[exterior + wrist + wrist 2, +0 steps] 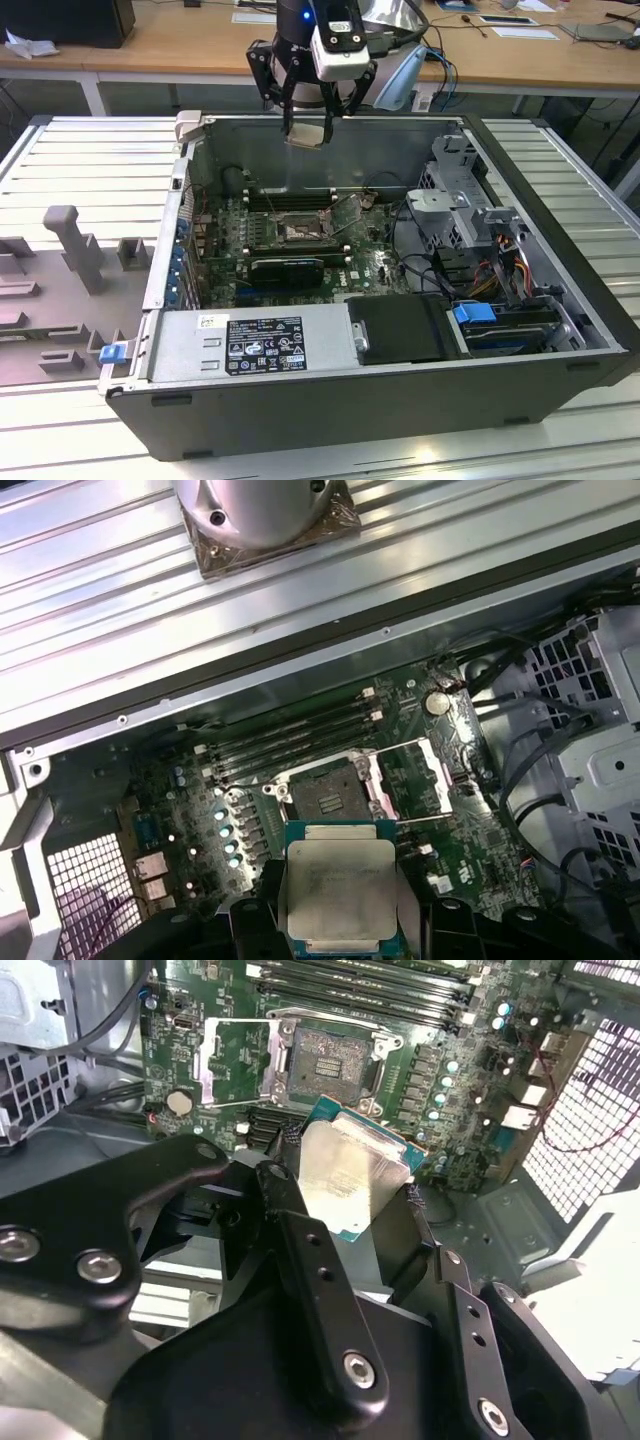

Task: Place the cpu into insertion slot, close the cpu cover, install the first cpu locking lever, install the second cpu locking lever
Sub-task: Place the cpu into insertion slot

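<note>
Gripper (305,125) clamps cpu (305,135) by two opposite edges, high over far rim of case (420,119). Slot (322,788) bare at middle of board (470,820), cover (412,778) folded back beside it. Slot lies below cpu, toward case middle; edges look somewhat out of parallel.

cpu (338,890) gripped, insertion slot (322,788) bare

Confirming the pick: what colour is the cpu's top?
Silvery-grey, with a teal-green rim; the cpu shows best in the first wrist view.
</note>
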You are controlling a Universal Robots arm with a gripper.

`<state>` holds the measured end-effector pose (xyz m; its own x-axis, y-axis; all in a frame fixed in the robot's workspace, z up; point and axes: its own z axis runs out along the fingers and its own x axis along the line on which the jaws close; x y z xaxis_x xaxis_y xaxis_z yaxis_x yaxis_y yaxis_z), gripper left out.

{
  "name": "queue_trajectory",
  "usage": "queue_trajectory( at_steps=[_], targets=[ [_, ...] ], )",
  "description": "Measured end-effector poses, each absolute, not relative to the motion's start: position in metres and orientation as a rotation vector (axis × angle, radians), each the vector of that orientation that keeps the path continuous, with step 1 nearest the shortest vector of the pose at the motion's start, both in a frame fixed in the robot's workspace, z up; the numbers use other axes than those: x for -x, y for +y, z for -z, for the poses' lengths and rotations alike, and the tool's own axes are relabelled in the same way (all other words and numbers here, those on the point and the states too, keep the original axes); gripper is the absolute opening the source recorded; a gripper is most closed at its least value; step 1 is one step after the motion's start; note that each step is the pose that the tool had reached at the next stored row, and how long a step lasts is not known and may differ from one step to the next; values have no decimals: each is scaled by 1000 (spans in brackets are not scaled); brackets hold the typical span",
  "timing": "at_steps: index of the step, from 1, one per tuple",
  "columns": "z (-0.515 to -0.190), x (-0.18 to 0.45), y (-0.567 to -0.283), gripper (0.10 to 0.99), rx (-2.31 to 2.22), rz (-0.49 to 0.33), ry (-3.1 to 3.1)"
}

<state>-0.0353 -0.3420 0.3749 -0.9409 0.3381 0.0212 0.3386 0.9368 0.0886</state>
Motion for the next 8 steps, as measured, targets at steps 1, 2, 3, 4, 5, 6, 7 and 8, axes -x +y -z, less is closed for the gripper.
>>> queue_trajectory(
  at_steps=[1, 2, 3, 4, 5, 6, 7, 8],
  targets=[
    [-375, 35, -342, 529, 545, 143, -3085],
    [-375, 35, -342, 529, 563, 143, -3082],
    [-375, 35, -342, 529, 581, 143, -3080],
    [-375, 35, -342, 529, 593, 143, -3078],
    [-375, 35, -342, 529, 601, 143, -3076],
    [-375, 35, -342, 529, 612, 143, -3075],
    [-375, 35, -342, 529, 627, 143, -3072],
    [-375, 35, -342, 529, 642, 143, -3069]
  ],
)
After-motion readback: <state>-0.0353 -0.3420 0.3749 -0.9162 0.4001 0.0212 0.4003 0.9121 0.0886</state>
